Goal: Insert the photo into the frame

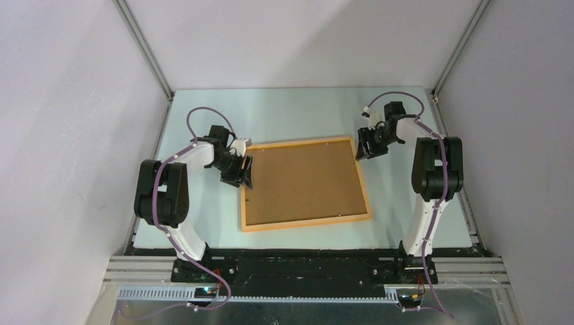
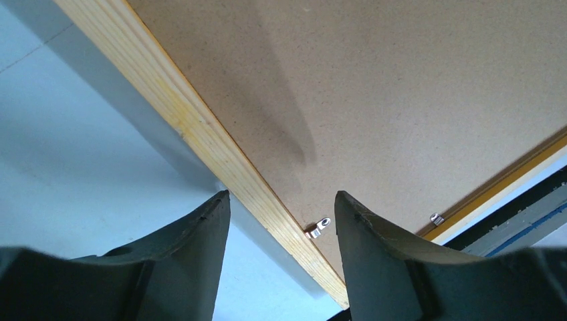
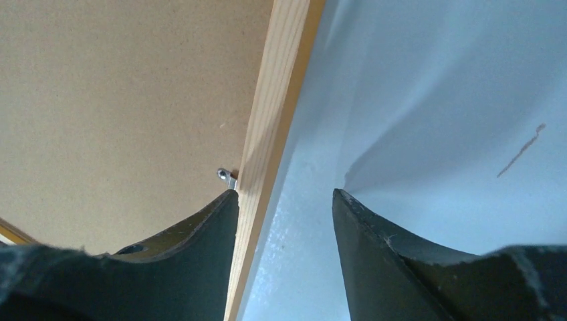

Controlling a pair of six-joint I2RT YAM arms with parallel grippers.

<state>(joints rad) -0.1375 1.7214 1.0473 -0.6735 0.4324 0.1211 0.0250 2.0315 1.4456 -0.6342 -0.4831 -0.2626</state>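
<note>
The frame [image 1: 304,221] lies flat mid-table, its opening filled by a brown backing board [image 1: 301,179]. The photo is hidden. My left gripper [image 1: 240,177] hangs open over the frame's left rail. In the left wrist view that rail [image 2: 200,127] runs between the open fingers of the left gripper [image 2: 281,195], and a small metal tab [image 2: 319,227] lies on the board just inside it. My right gripper [image 1: 363,150] is open at the frame's far right corner. In the right wrist view the right gripper [image 3: 284,192] straddles the right rail [image 3: 274,114], beside a metal tab [image 3: 226,176].
The pale blue table [image 1: 298,112] is walled by grey panels at the left, right and back. A second metal tab [image 2: 436,219] sits at the frame's near rail. Both arm bases are bolted to the black strip along the near edge.
</note>
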